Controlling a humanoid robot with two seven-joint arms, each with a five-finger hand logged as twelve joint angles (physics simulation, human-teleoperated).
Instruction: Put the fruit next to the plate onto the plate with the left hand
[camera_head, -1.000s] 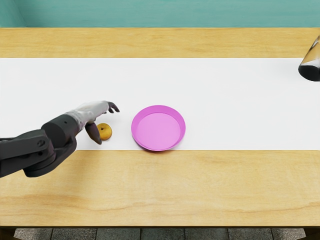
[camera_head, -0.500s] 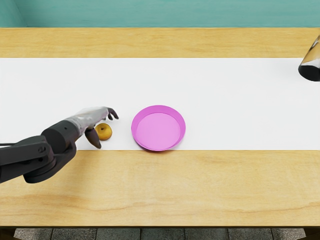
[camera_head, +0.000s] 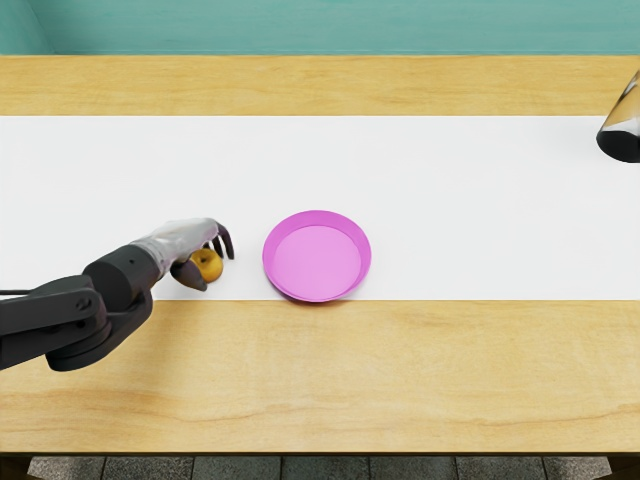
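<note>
Left robot hand (camera_head: 199, 250) is closing around the fruit (camera_head: 208, 264). Fingers (camera_head: 226, 243) curl down over its far side, thumb (camera_head: 190, 277) wraps the near side. Reads as a grip still forming, but the hand covers part of the fruit, so I can't confirm solid contact on every finger.

Fruit: small, round, orange-yellow, only its right half visible between thumb and fingers. It sits low on the white strip (camera_head: 450, 190), near the strip's front edge. Can't tell whether it is resting on the surface or just off it.

Plate (camera_head: 271, 262): pink, round, raised rim, nothing in it. It lies on the same strip, to the right of the fruit, near but not touching, with a clear white gap between fingertips and rim. So the fruit is beside the plate, not on it.

Left arm (camera_head: 70, 318) comes in from the left edge, low over the wooden tabletop (camera_head: 350, 370), forearm angled up and right toward the fruit.

Other object (camera_head: 620, 135): a shiny, glass-like thing with a dark base at the upper right edge, well apart from everything else; the right arm isn't in frame.
</note>
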